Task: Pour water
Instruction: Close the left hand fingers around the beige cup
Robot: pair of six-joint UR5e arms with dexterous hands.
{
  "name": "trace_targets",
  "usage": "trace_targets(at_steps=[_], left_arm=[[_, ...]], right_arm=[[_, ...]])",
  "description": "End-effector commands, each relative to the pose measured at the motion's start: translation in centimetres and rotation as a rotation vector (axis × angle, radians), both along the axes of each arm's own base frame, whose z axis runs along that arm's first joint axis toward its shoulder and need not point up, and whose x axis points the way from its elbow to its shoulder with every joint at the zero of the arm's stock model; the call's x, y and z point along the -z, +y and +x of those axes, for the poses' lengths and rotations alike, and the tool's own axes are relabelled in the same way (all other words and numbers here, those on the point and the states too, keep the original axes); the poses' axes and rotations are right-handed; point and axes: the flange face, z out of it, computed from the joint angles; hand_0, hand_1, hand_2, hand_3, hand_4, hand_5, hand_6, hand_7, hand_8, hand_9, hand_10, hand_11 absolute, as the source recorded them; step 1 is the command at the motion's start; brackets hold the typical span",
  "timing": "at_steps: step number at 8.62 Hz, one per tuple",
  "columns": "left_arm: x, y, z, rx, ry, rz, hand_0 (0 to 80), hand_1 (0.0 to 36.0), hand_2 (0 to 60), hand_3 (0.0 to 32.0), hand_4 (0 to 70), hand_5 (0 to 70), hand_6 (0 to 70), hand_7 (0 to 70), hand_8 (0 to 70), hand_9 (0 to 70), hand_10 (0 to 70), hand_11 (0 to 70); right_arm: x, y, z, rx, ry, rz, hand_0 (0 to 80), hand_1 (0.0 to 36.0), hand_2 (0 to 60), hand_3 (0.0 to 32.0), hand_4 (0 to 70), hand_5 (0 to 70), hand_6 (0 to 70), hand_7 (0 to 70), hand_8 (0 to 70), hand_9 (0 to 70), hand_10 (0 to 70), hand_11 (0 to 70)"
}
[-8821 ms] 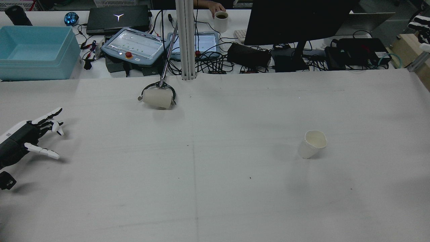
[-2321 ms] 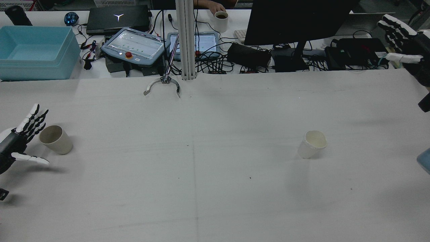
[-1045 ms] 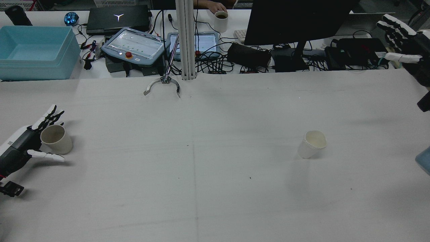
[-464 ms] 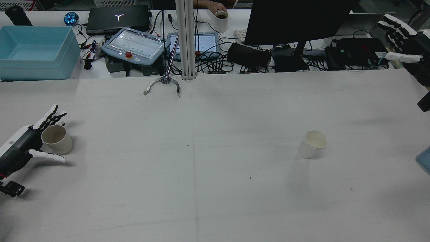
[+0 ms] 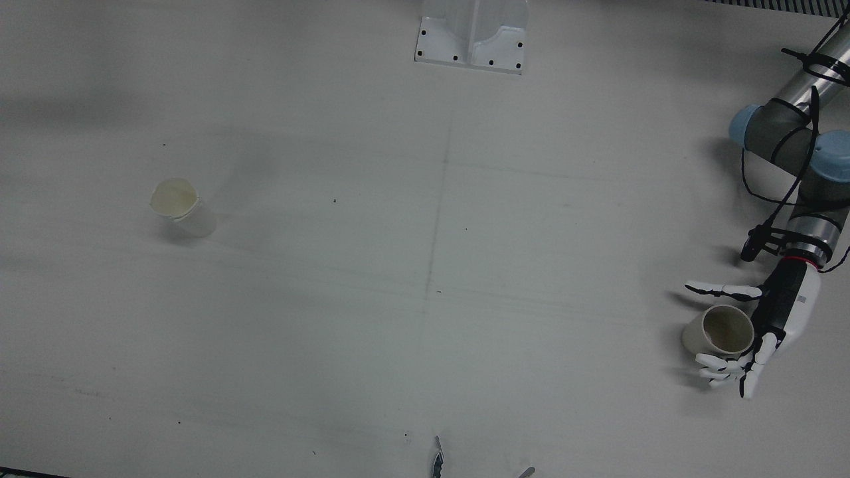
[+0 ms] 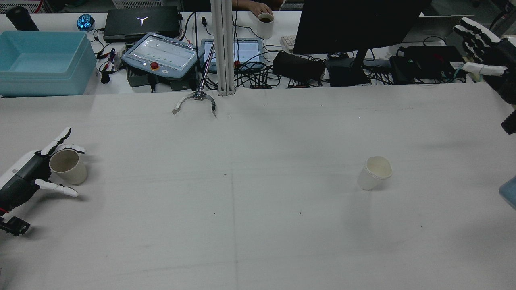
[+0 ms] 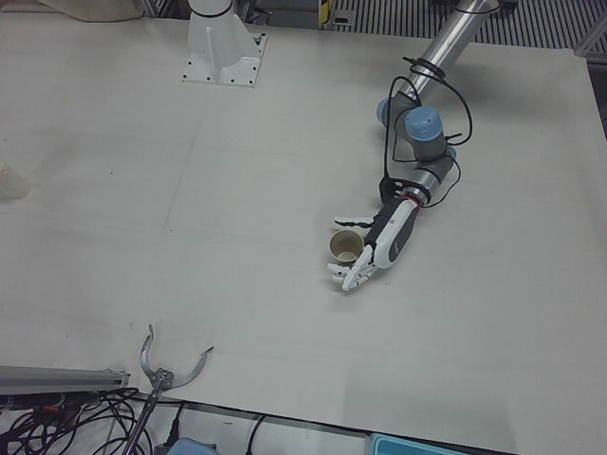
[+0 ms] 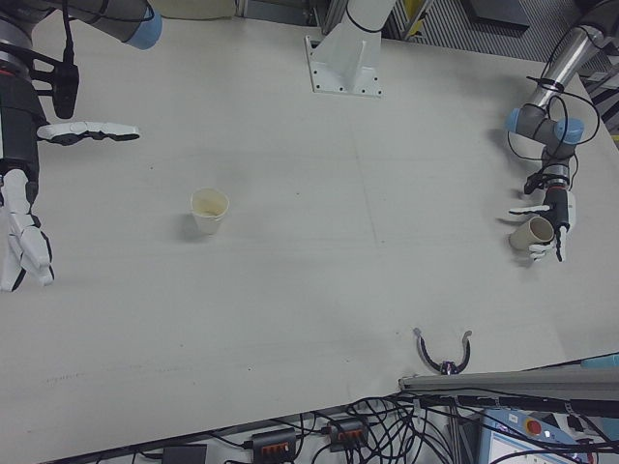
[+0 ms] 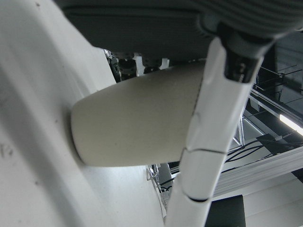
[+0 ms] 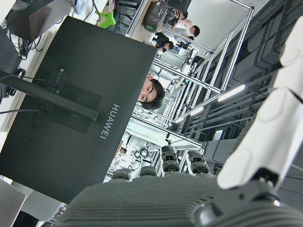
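Note:
A tan paper cup (image 6: 68, 166) stands upright at the table's left side in the rear view. My left hand (image 6: 24, 177) sits low beside it, open, with fingers (image 6: 60, 139) curling behind the cup and the thumb in front. The cup (image 5: 720, 330) and hand (image 5: 787, 305) also show in the front view, the left-front view (image 7: 346, 248) and the left hand view (image 9: 137, 123). A white paper cup (image 6: 375, 173) stands alone on the right half, also in the right-front view (image 8: 210, 210). My right hand (image 6: 479, 44) is raised at the far right, open and empty.
A metal grabber claw (image 6: 194, 102) on a pole rests at the table's far edge near the centre column (image 6: 223, 48). Behind it stand a blue bin (image 6: 40, 60), a monitor (image 6: 354, 24), tablets and cables. A white stand's base plate (image 5: 471, 40) shows in the front view.
The grabber set the tan cup down at the left and withdrew. My left hand moved up to the cup and its fingers have curled closer around it. The right hand stays raised.

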Motion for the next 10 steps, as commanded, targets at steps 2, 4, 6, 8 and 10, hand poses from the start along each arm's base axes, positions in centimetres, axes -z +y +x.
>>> trace_targets(at_steps=[2,4,6,8,10], left_arm=[[0.9,-0.6,0.6,0.0,-0.013,-0.013,80.0,36.0,0.0,0.0,11.5,0.0,39.3,65.0,32.6,47.4,14.2,24.8],[1.7,-0.4,0.2,-0.005,-0.012,-0.056,80.0,36.0,0.0,0.0,11.5,0.9,42.1,70.0,38.0,55.6,16.4,28.1],[2.6,-0.5,-0.2,0.005,-0.028,-0.075,80.0,36.0,46.4,0.0,14.4,4.3,47.3,70.0,45.3,65.8,20.7,35.1],[1.7,-0.2,-1.6,0.047,-0.002,-0.105,80.0,36.0,60.0,0.0,16.5,5.2,47.3,70.0,48.5,68.2,22.0,36.8],[-0.9,1.1,-3.6,0.087,0.024,-0.165,80.0,36.0,60.0,0.0,13.3,3.7,40.6,70.0,49.8,61.1,17.5,29.5]], right_arm=[[-0.1,0.0,-0.1,0.001,0.001,-0.002,43.7,10.2,10.2,2.6,0.0,11.0,4.6,15.4,0.0,1.6,0.0,0.2],[-0.1,0.0,-0.1,0.001,0.002,-0.002,43.5,10.1,10.2,2.8,0.0,11.5,4.7,16.1,0.0,1.8,0.0,0.3],[-0.1,0.0,-0.2,0.003,0.001,-0.002,43.5,10.1,10.3,3.0,0.0,11.4,4.5,15.4,0.0,1.6,0.0,0.0],[-0.1,0.0,-0.2,0.004,0.001,-0.002,43.6,10.1,10.1,3.4,0.0,11.5,4.5,15.8,0.0,1.7,0.0,0.0],[-0.1,0.0,-0.3,0.006,0.001,-0.002,43.6,10.1,9.8,3.4,0.0,12.0,4.6,16.1,0.0,1.8,0.0,0.0]])
